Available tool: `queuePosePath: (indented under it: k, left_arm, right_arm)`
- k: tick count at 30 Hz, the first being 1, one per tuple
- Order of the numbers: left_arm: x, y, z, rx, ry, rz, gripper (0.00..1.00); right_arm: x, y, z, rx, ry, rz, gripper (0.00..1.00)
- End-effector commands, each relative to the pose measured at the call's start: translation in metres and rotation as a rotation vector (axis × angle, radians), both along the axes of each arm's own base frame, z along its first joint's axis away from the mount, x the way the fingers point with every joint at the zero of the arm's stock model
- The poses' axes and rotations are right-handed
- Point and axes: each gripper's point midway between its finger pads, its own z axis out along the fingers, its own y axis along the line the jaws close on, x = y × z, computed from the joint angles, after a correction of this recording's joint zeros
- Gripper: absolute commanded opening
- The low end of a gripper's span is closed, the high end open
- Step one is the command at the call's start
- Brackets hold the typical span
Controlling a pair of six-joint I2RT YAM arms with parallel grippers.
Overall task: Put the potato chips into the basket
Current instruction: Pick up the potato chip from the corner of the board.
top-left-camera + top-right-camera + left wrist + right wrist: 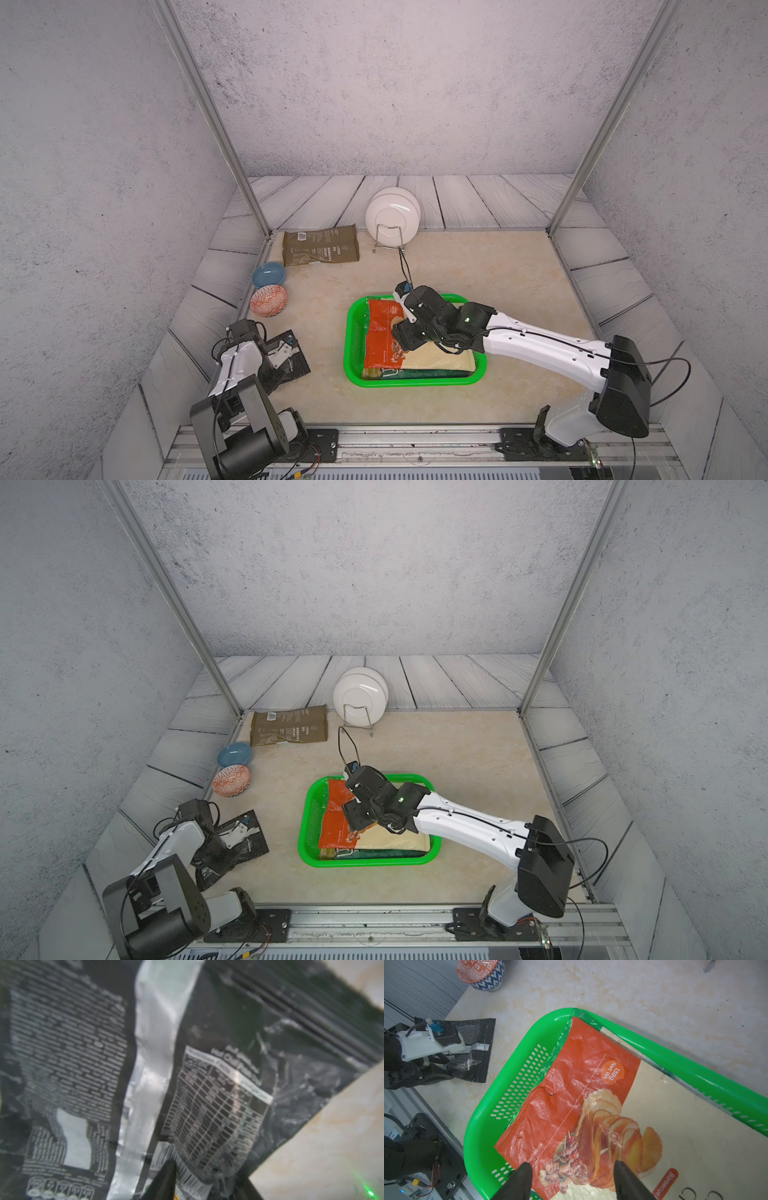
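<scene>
Right gripper (572, 1164), fingers (521, 1180) apart, over orange-cream chip bag (571, 1076) in green mesh basket (477, 1126); left gripper (205, 1178) on black foil bag (218, 1105) (fingers unclear)

basket (415, 381): bright green, slotted mesh.
top bag (571, 1053): orange-red half, cream half, golden chip picture, white print.
bag beneath (432, 371): dark green edge.
black bag (228, 1022): white print, white grid table, silver seam strip.
olive bag (320, 245): pale print.
blue bowl (269, 274): plain.
patterned bowl (269, 300): red-white geometric.
plates (390, 218): white.
desk (478, 266): beige, marbled.
</scene>
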Motion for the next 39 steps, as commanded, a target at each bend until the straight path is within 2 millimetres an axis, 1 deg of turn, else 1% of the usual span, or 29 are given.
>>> queuePosePath:
  k: [1, 3, 6, 7, 8, 10, 11, 12, 14, 15, 17, 22, 26, 28, 31, 33, 36, 39]
  left_arm:
    - [0.002, -0.011, 0.008, -0.066, -0.026, 0.015, 0.33]
    - [0.004, -0.017, 0.022, -0.090, -0.057, 0.024, 0.31]
    - [0.007, -0.026, 0.043, -0.136, -0.101, 0.034, 0.26]
    - [0.007, -0.029, 0.047, -0.148, -0.108, 0.033, 0.25]
    - [0.007, -0.032, 0.051, -0.159, -0.111, 0.032, 0.22]
    - [0.006, -0.035, 0.057, -0.176, -0.115, 0.030, 0.17]
    - [0.007, -0.035, 0.058, -0.174, -0.117, 0.031, 0.16]
    - [0.008, -0.034, 0.059, -0.172, -0.119, 0.032, 0.10]
    - [0.010, -0.033, 0.062, -0.168, -0.124, 0.037, 0.01]
    - [0.010, -0.033, 0.064, -0.173, -0.124, 0.041, 0.00]
    - [0.012, -0.036, 0.073, -0.190, -0.134, 0.045, 0.00]
    - [0.017, -0.048, 0.106, -0.247, -0.191, 0.054, 0.00]
    - [0.021, -0.056, 0.136, -0.291, -0.247, 0.075, 0.00]
    - [0.023, -0.064, 0.152, -0.334, -0.267, 0.083, 0.00]
    - [0.023, -0.079, 0.177, -0.417, -0.293, 0.088, 0.00]
    - [0.021, -0.093, 0.194, -0.486, -0.306, 0.072, 0.00]
    - [0.013, -0.115, 0.219, -0.592, -0.317, 0.021, 0.00]
    - [0.004, -0.138, 0.244, -0.702, -0.334, -0.046, 0.00]
  right_arm:
    - [-0.004, 0.005, 0.010, 0.042, 0.002, 0.016, 0.67]
    - [-0.006, 0.007, 0.013, 0.057, 0.005, 0.026, 0.67]
    - [-0.010, 0.012, 0.020, 0.101, 0.008, 0.050, 0.67]
    - [-0.012, 0.013, 0.023, 0.119, 0.008, 0.058, 0.67]
    - [-0.013, 0.015, 0.026, 0.138, 0.010, 0.066, 0.67]
    - [-0.017, 0.017, 0.031, 0.167, 0.011, 0.084, 0.67]
    - [-0.017, 0.018, 0.034, 0.180, 0.011, 0.088, 0.67]
    - [-0.019, 0.018, 0.035, 0.190, 0.011, 0.093, 0.67]
    - [-0.021, 0.019, 0.038, 0.207, 0.012, 0.103, 0.67]
    - [-0.022, 0.019, 0.039, 0.213, 0.012, 0.105, 0.67]
    - [-0.023, 0.019, 0.041, 0.223, 0.010, 0.109, 0.67]
    - [-0.029, 0.024, 0.044, 0.252, 0.022, 0.146, 0.67]
    - [-0.036, 0.030, 0.046, 0.292, 0.024, 0.186, 0.67]
    - [-0.039, 0.033, 0.049, 0.317, 0.024, 0.208, 0.67]
    - [-0.045, 0.042, 0.056, 0.364, 0.024, 0.254, 0.67]
    - [-0.051, 0.048, 0.063, 0.407, 0.023, 0.301, 0.67]
    - [-0.060, 0.055, 0.075, 0.481, 0.015, 0.365, 0.68]
    - [-0.060, 0.057, 0.077, 0.493, 0.010, 0.370, 0.68]
